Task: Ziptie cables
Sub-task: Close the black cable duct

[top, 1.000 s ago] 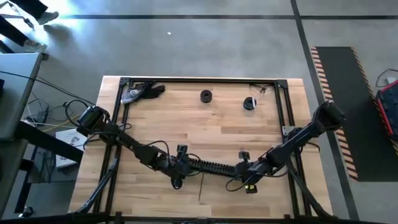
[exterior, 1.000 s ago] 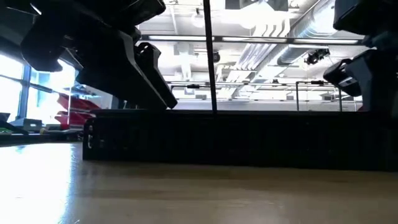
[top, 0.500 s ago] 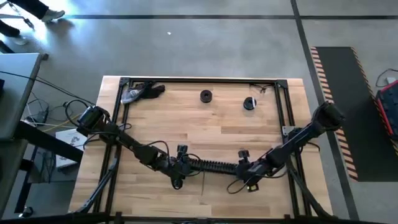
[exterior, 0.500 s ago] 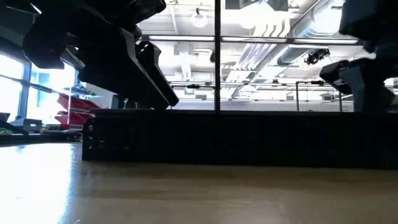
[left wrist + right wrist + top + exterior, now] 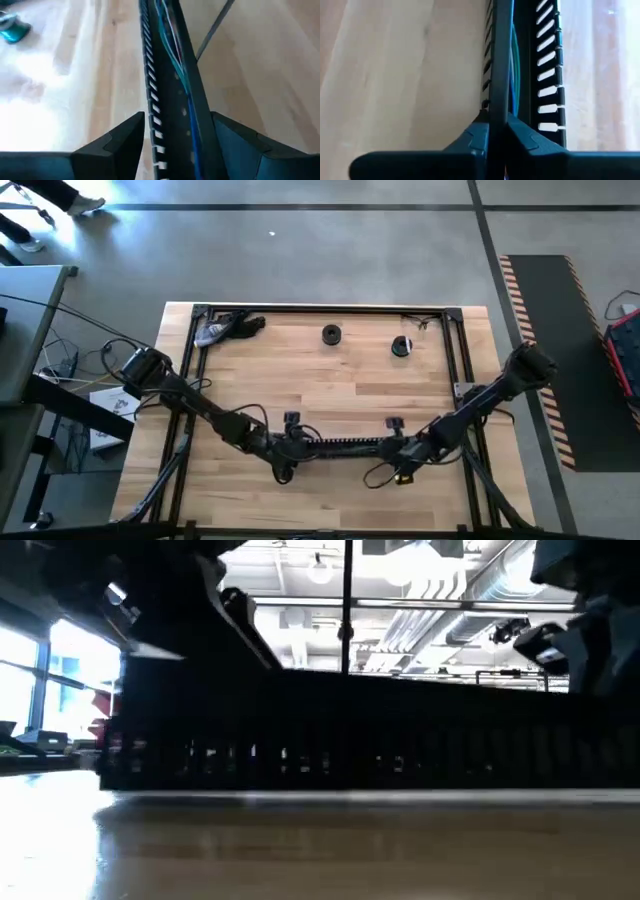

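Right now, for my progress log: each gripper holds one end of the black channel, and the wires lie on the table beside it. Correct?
No: the wires lie inside the channel, not on the table beside it, as the left wrist view shows. The left gripper and right gripper do each hold one end.

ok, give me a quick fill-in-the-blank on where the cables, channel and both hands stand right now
1. The cables lie ___ the black slotted channel.
2. The left hand and the right hand each hold one ___ of the channel.
3. The right hand's fingers pinch a single side ___ of the channel, while the left hand's fingers straddle its full width.

Missing words: inside; end; wall
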Robot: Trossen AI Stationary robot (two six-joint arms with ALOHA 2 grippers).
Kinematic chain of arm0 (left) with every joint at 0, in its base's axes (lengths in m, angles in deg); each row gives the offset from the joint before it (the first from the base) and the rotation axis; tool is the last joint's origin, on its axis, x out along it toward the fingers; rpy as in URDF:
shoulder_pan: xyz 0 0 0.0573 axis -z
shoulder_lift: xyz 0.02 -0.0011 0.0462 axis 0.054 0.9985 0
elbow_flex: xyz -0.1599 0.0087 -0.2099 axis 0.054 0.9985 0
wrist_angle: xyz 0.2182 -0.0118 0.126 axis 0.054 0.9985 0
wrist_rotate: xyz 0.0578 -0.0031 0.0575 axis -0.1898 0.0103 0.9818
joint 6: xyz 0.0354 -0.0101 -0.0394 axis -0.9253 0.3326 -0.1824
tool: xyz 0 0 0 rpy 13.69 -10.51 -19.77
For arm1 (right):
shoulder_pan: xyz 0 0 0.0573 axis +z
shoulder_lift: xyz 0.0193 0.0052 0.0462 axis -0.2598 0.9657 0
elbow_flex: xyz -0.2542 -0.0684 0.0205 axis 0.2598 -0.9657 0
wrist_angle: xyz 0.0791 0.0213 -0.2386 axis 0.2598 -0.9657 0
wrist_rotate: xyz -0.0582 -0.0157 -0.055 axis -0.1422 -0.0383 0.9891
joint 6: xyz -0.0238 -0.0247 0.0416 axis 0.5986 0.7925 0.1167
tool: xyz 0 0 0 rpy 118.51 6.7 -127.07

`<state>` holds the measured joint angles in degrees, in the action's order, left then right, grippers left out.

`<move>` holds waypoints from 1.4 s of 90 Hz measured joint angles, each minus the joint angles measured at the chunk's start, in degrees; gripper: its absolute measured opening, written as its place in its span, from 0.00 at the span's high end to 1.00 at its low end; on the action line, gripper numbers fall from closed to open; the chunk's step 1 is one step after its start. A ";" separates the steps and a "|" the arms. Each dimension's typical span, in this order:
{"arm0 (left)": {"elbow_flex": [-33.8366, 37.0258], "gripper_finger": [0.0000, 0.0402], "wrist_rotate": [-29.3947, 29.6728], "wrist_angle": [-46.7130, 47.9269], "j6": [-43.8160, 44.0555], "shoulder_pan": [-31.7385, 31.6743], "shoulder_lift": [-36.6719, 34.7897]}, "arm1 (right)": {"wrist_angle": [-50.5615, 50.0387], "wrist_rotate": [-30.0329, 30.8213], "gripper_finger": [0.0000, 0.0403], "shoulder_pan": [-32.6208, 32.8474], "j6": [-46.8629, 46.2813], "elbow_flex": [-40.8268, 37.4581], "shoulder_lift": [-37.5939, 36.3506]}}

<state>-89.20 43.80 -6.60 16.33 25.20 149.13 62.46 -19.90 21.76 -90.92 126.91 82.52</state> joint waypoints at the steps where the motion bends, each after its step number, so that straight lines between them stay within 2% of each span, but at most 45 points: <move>1: 0.00 0.50 0.18 0.01 -0.02 0.00 -0.19 | -0.44 0.08 0.95 0.00 0.11 0.24 0.00; 22: 0.00 0.50 -0.89 -0.22 -0.32 0.02 -2.01 | -5.14 2.23 0.96 -0.04 0.98 3.33 -0.04; 47: 0.00 0.50 -2.05 0.13 1.38 -0.22 -0.32 | -2.65 1.69 0.81 -0.15 -3.96 -1.31 -0.04; 56: 0.00 0.50 -2.20 0.15 1.95 -0.22 -0.23 | 1.38 0.88 0.75 -0.15 -4.23 -2.92 -0.02; 68: 0.00 0.50 -2.29 0.14 2.12 -0.22 -0.21 | 4.85 1.09 0.72 -0.86 -4.17 -3.37 -0.02; 82: 0.00 0.50 -2.29 0.15 2.13 -0.22 -0.21 | 6.14 1.05 0.77 -2.39 -3.24 -3.26 -0.04; 103: 0.00 0.50 -2.29 0.11 2.15 -0.20 -0.21 | 5.94 0.99 0.96 -2.82 -1.39 -2.78 -0.04; 126: 0.02 0.50 -2.25 -0.53 2.18 -0.20 -0.16 | 2.50 4.21 0.95 -2.82 -0.31 0.51 -0.04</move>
<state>-89.18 41.56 -7.14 18.51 25.00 148.96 64.95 -15.69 18.94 -91.23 127.42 82.48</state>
